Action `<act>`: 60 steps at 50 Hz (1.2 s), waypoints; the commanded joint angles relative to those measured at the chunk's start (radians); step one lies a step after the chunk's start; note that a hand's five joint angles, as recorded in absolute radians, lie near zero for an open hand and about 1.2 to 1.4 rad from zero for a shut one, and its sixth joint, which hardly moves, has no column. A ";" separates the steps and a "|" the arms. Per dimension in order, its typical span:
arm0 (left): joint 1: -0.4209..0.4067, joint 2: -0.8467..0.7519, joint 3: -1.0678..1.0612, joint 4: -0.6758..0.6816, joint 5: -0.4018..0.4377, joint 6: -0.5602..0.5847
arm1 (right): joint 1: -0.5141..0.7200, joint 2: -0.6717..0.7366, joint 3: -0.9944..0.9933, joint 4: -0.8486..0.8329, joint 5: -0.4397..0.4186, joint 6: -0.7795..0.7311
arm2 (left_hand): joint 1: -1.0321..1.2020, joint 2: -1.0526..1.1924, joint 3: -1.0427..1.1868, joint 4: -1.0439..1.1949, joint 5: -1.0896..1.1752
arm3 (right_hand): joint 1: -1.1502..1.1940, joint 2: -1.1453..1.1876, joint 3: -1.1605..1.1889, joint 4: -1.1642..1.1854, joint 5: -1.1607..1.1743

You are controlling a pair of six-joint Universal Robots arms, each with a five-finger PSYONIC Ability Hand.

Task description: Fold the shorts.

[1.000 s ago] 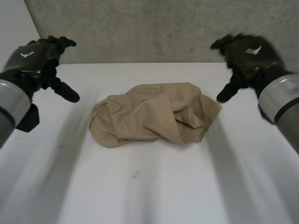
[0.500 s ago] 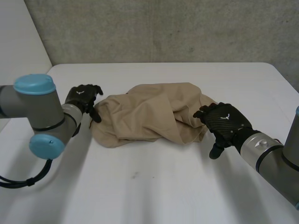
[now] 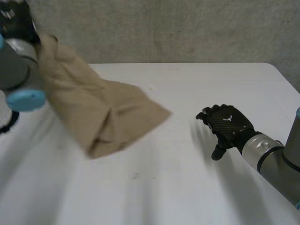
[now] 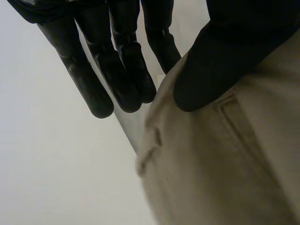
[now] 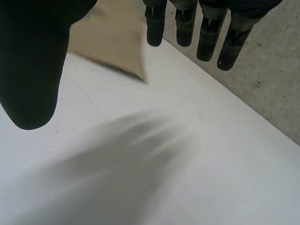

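While pinched in left hand fingers, shorts well apart from relaxed right hand fingers.

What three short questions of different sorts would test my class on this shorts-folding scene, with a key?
1. True or false: the right hand grips the shorts.
2. Which hand holds one end of the shorts up above the table? A. the left hand B. the right hand C. both hands
3. Fill in: the shorts are ___ in colour.

Key
1. False: the right hand is open over the bare table, apart from the shorts.
2. A: the left wrist view shows its thumb pressed on the cloth.
3. Tan.
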 commanded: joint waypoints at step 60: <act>-0.298 0.426 -0.963 -0.349 -0.064 -0.050 | 0.168 0.502 -0.629 0.216 -0.155 -0.571 | -0.586 -0.632 -0.625 -0.635 -0.570 | 0.280 0.259 0.265 0.244 0.237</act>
